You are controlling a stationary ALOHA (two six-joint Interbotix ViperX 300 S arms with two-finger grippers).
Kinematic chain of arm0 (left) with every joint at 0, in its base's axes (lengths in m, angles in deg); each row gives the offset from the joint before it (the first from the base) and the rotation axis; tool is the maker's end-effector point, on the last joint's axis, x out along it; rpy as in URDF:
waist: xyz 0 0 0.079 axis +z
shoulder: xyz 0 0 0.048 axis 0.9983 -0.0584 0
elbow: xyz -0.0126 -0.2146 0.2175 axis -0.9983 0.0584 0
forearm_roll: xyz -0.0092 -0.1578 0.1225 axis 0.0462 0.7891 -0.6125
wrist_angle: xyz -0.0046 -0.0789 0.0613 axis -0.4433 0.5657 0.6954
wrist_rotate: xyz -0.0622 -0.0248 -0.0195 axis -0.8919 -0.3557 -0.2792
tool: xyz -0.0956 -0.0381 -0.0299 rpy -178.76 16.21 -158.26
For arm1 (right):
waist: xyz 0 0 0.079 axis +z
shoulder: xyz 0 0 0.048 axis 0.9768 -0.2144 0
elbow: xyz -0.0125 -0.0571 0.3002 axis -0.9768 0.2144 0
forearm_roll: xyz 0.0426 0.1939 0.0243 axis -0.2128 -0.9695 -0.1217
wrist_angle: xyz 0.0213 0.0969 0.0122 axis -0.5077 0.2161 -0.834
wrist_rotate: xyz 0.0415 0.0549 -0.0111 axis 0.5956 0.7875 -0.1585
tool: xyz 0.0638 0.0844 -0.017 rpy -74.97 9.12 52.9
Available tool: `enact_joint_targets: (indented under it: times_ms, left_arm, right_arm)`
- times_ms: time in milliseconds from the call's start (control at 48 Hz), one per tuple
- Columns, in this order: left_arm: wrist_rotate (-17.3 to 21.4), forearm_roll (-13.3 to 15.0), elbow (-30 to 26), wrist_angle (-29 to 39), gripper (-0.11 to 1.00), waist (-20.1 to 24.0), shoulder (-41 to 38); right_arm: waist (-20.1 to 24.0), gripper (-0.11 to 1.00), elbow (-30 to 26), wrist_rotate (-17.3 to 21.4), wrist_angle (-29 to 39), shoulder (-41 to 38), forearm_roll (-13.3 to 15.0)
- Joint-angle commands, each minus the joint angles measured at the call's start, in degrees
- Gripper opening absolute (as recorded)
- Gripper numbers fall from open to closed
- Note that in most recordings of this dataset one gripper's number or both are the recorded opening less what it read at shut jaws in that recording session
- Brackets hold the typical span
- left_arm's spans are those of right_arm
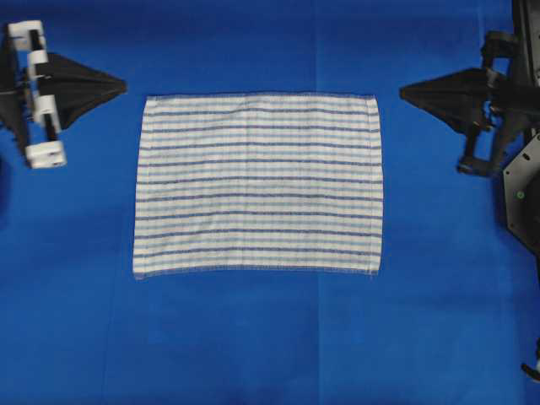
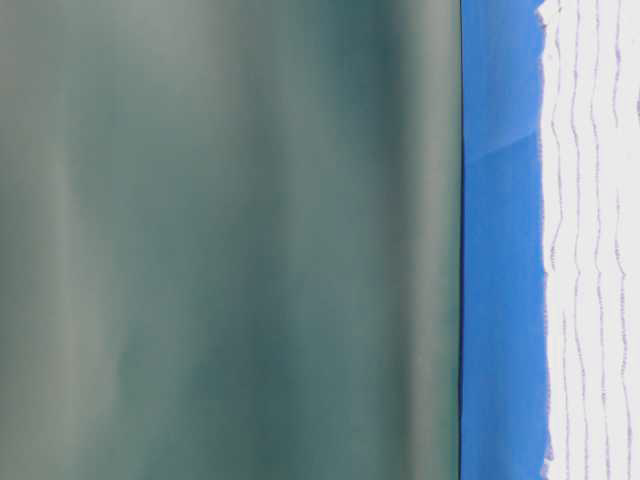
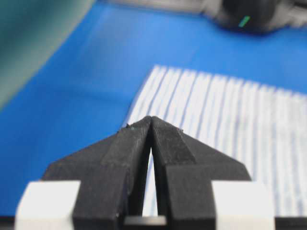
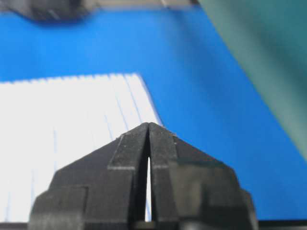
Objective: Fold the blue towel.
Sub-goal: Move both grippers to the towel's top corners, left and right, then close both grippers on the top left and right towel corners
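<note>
Blue towel point(image 1: 257, 184), white with thin dark and light blue stripes, lies spread flat in the middle of the bench point(image 1: 253, 346), which has a plain blue covering. Its stripes run across the overhead view from side to side, and its hems look straight, with no fold in it.

On the left, the left hand point(image 1: 123, 84) points toward the towel's upper left corner and stops short of it, with blue covering showing between tip and cloth. Its two black fingers are pressed together to a point, holding nothing. In the left wrist view that hand point(image 3: 151, 119) sits above the towel's near edge point(image 3: 216, 124).

On the right, the right hand point(image 1: 402, 91) mirrors it, aimed at the upper right corner and also apart from the cloth. Its fingers are likewise closed to a tip and empty, as the right wrist view point(image 4: 148, 125) shows.

The table-level view is mostly filled by a blurred grey-green surface point(image 2: 230, 240), with a strip of covering and towel beside it.
</note>
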Motion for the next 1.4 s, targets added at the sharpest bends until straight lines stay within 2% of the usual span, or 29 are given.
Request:
enact_joint_targets:
  times_ms: [0,83,209,355,417,480,584,792,1189,1293,1376]
  left_arm:
    - [-0.35,0.26,-1.23,-0.79,0.01,1.32,-4.48]
    - [-0.88,0.26,-1.76,-1.23,0.04,2.29,-9.05]
    - [-1.85,0.35,-2.02,-2.90,0.31,4.39,-15.03]
    - [-2.64,0.35,-2.02,-5.54,0.74,6.33,-21.62]
    - [-2.64,0.35,-2.20,-6.50,0.84,6.86,-24.08]
    - [-2.64,0.35,-2.46,-7.38,0.80,7.56,-26.28]
    - [-2.64,0.35,-2.55,-8.70,0.76,9.05,-29.62]
    - [-2.72,0.35,-2.46,-11.69,0.76,10.20,-35.95]
    - [-2.81,0.70,-3.69,-12.92,0.75,10.20,-44.03]
    - [-3.43,0.70,-3.78,-12.74,0.72,10.11,-44.21]
    - [-3.60,0.70,-3.43,-12.57,0.59,9.76,-44.12]
  right_arm:
    - [-2.20,-0.03,-0.35,0.09,-0.88,-4.13,-1.14]
    - [-3.96,0.02,-0.09,0.09,-2.46,-8.44,-2.20]
    - [-6.06,0.20,0.70,0.09,-6.33,-15.03,-3.87]
    - [-6.42,0.58,1.58,0.09,-10.55,-21.18,-4.39]
    - [-6.50,0.72,1.85,0.09,-12.13,-23.55,-5.19]
    - [-6.68,0.78,2.11,0.09,-13.97,-26.19,-6.42]
    - [-6.94,0.75,2.55,0.09,-17.31,-29.88,-8.61]
    - [-6.94,0.74,2.64,0.09,-22.32,-37.18,-11.25]
    - [-6.68,0.71,-1.14,0.00,-24.79,-46.85,-12.13]
    - [-6.59,0.64,-1.23,0.00,-24.87,-47.72,-12.13]
    - [-6.59,0.48,-0.88,0.00,-24.52,-47.72,-12.13]
